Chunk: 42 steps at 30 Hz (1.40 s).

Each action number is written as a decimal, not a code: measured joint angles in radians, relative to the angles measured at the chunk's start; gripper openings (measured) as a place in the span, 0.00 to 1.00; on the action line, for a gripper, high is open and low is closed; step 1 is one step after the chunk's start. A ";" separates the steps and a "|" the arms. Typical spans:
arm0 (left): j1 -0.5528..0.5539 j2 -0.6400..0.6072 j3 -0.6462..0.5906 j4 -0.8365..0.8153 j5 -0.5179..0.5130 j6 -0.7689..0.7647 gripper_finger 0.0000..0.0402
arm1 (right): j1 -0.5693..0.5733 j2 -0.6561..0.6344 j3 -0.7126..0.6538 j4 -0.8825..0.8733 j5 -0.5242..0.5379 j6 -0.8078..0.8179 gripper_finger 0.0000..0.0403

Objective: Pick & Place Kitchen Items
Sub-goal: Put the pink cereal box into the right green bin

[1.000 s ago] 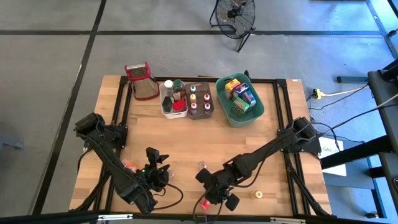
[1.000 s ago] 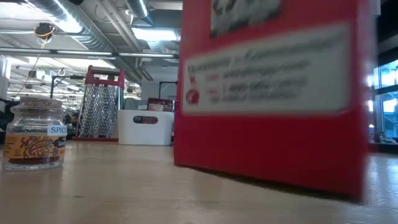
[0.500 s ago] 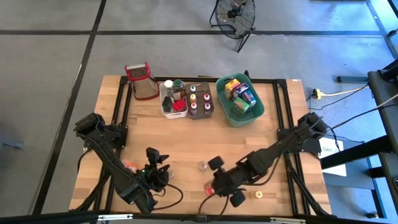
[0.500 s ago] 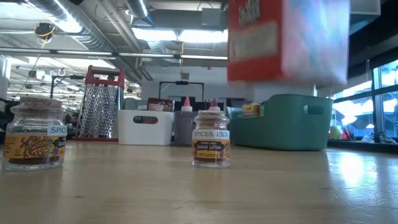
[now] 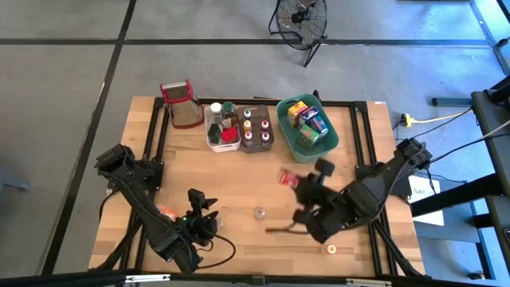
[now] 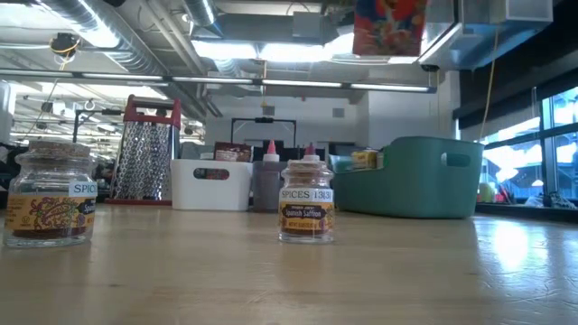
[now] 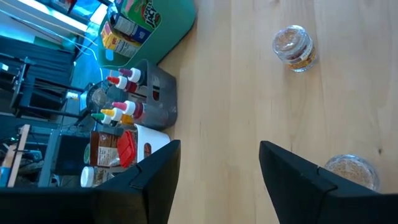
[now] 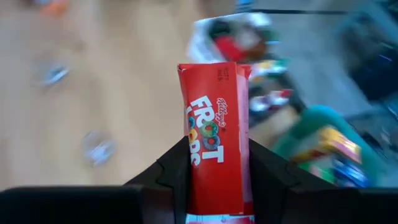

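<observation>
R gripper (image 8: 214, 177) clamped on small red Froot Loops cereal box (image 8: 214, 134), held aloft mid-table near teal plastic bin (image 5: 307, 127). L gripper (image 7: 217, 168) jaws apart, empty, low at table's near edge beside clear glass spice jar (image 7: 293, 47).

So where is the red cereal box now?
The red cereal box is held by the right hand above the table's middle, short of the teal bin.
</observation>
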 joint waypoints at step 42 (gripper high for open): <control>-0.008 0.000 0.000 0.006 0.039 -0.048 0.53 | -0.546 -0.419 -0.092 -0.203 -0.193 -0.065 0.30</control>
